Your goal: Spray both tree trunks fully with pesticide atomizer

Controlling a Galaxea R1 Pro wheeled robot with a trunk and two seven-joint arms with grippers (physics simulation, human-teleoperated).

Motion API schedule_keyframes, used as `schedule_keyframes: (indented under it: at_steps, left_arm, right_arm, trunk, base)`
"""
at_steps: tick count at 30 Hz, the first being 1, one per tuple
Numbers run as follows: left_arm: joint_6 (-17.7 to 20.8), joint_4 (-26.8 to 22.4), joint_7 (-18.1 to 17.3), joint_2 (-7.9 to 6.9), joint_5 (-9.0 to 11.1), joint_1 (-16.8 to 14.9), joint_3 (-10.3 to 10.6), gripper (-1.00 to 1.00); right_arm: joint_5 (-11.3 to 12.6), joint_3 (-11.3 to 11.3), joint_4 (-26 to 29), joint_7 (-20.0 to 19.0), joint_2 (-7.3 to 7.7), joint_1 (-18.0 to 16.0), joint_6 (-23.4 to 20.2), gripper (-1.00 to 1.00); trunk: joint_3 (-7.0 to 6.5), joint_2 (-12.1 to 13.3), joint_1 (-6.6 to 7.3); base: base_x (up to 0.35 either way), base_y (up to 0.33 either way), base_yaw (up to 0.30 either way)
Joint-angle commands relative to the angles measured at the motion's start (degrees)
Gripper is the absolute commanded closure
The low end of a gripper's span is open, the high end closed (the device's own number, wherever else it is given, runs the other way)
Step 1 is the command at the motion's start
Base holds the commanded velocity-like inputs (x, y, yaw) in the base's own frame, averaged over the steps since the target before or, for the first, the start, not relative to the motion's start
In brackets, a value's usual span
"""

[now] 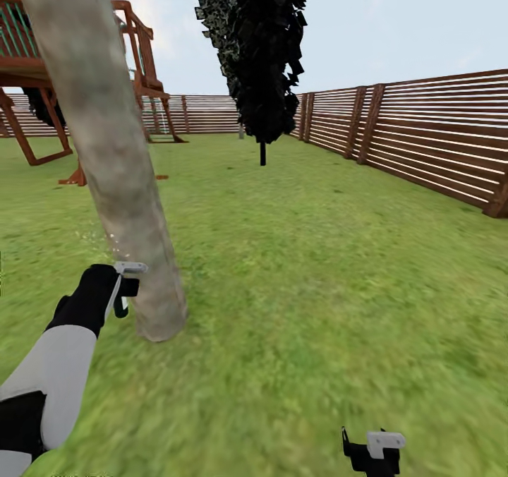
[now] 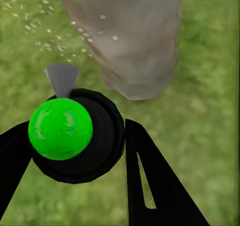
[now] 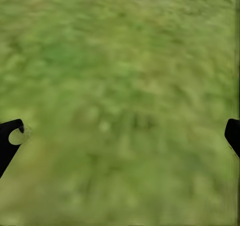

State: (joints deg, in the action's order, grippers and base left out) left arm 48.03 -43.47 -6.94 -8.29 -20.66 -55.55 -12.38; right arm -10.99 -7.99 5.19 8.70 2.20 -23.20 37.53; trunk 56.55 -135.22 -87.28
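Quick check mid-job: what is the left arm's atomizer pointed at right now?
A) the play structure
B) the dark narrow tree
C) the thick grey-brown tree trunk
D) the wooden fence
C: in the left wrist view the atomizer, held between the jaws, points at the tree trunk, with pale droplets beside it.

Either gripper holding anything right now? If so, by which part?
Left gripper holds the pesticide atomizer, fingers clamped on either side of its round black body just below the green cap, nozzle toward the tree trunk. Right gripper is open over the grass, empty.
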Motion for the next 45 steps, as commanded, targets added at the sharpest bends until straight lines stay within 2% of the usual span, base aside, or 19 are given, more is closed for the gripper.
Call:
schedule_keyframes:
  at_steps: [1, 10, 20, 25, 27, 28, 30, 31, 32, 33, 35, 36, 38, 39, 40, 42, 43, 45]
  left_arm:
    - [0.0, 0.0, 0.0, -0.07, 0.0, 0.0, -0.1, 1.00]
    - [-0.4, 0.0, 0.0, -0.24, 0.0, 0.0, -0.7, 1.00]
    - [-0.4, -0.1, 0.1, -0.23, 0.0, 0.0, -0.8, 1.00]
    - [-0.4, -0.7, 0.1, -0.23, -0.1, 0.0, -0.7, 1.00]
    - [-0.6, -0.2, 0.0, -1.07, -0.2, 0.3, -0.8, 1.00]
    - [-0.6, 0.1, 0.0, -2.91, 0.0, 0.9, -0.7, 1.00]
    - [-0.8, 0.2, 0.0, -3.61, 0.1, 2.7, -0.6, 1.00]
    - [-0.9, 0.3, 0.0, -3.47, 0.1, 3.5, -0.6, 1.00]
    - [-0.9, 0.5, -0.1, -2.55, 0.1, 4.6, -0.4, 1.00]
    - [-0.9, 0.7, -0.1, -1.52, 0.2, 5.0, -0.4, 1.00]
    - [-0.9, 0.9, -0.1, -0.80, 0.2, 5.1, -0.4, 1.00]
    - [-0.9, 1.0, -0.1, -0.75, 0.2, 5.2, -0.5, 1.00]
    - [-1.0, 1.1, -0.1, -1.91, 0.1, 5.2, -0.7, 1.00]
    - [-1.3, 2.6, -0.1, -3.42, 0.1, 5.3, -0.7, 1.00]
    - [-3.0, 4.3, -0.1, -3.80, 0.1, 5.3, -0.7, 1.00]
    - [-10.3, 10.9, 0.4, -3.82, 0.1, 5.3, -0.6, 1.00]
    - [-11.5, 13.6, 0.6, -3.62, 0.2, 5.3, -0.7, 1.00]
    - [-11.8, 14.2, 0.6, -3.44, 0.2, 5.3, -0.7, 1.00]
  right_arm:
    - [0.0, 0.0, 0.0, 0.0, 0.00, 0.0, 0.0, -1.00]
    - [0.0, 0.0, 0.0, 0.0, 0.00, 0.0, 0.0, -1.00]
    - [-0.1, 0.0, 0.0, 0.0, 0.00, 0.0, 0.0, -1.00]
    - [-0.1, 0.0, 0.0, 0.0, 0.00, 0.0, 0.0, -1.00]
    - [-0.1, 0.1, 0.0, 0.0, 0.00, 0.0, 0.0, -1.00]
    - [-0.1, 0.1, 0.0, 0.0, 0.00, 0.0, 0.0, -1.00]
    - [-0.1, 0.1, 0.0, 0.0, 0.00, 0.0, 0.0, -1.00]
    - [-0.1, 0.1, 0.0, 0.0, 0.00, 0.0, 0.0, -1.00]
    - [-0.1, 0.1, 0.0, 0.0, 0.00, 0.0, 0.0, -1.00]
    - [-0.1, 0.1, 0.0, 0.0, 0.00, 0.0, 0.0, -1.00]
    - [-0.1, 0.1, 0.0, 0.0, 0.00, 0.0, 0.0, -1.00]
    - [-0.1, 0.0, 0.0, 0.0, 0.00, 0.0, 0.0, -1.00]
    - [-0.1, 0.0, -0.1, 0.0, 0.03, 0.0, 0.0, -1.00]
    - [-0.1, 0.0, -0.1, 0.0, 0.01, 0.0, 0.0, -1.00]
    - [-0.1, 0.0, -0.1, 0.0, 0.04, 0.0, 0.0, -1.00]
    - [-0.1, 0.0, -0.1, 0.0, 0.06, 0.0, 0.0, -1.00]
    - [-0.1, 0.0, -0.1, 0.0, 0.03, 0.0, 0.0, -1.00]
    - [-0.1, 0.0, 0.0, 0.0, 0.00, 0.0, 0.0, -1.00]
  trunk:
    - [0.00, 0.0, 0.00]
    - [0.00, 0.0, 0.00]
    - [0.00, 0.0, 0.00]
    - [0.00, 0.0, 0.00]
    - [0.00, 0.0, 0.00]
    - [0.00, 0.0, 0.00]
    - [0.00, 0.0, 0.00]
    - [0.00, 0.0, 0.00]
    - [0.00, 0.0, 0.00]
    - [0.00, 0.0, 0.00]
    - [0.00, 0.0, 0.00]
    - [0.00, 0.0, 0.00]
    - [0.00, 0.0, 0.00]
    - [0.00, 0.0, 0.00]
    - [0.00, 0.0, 0.00]
    - [0.00, 0.0, 0.00]
    - [0.00, 0.0, 0.00]
    - [0.00, 0.0, 0.00]
  base:
    - [0.014, -0.272, 0.178]
    - [0.082, -0.256, 0.264]
    - [0.163, -0.230, 0.028]
    - [0.006, -0.271, 0.248]
    - [0.000, -0.272, 0.276]
    - [0.000, -0.271, 0.276]
    - [0.000, -0.153, 0.174]
    - [0.000, -0.047, 0.055]
    - [0.000, -0.016, 0.018]
    - [0.000, -0.006, 0.007]
    - [0.000, -0.002, 0.003]
    - [0.000, 0.000, 0.000]
    - [0.000, 0.000, 0.000]
    - [0.000, 0.000, 0.000]
    - [0.000, 0.000, 0.000]
    - [0.000, 0.000, 0.000]
    - [0.211, 0.000, 0.000]
    - [0.304, 0.000, 0.000]
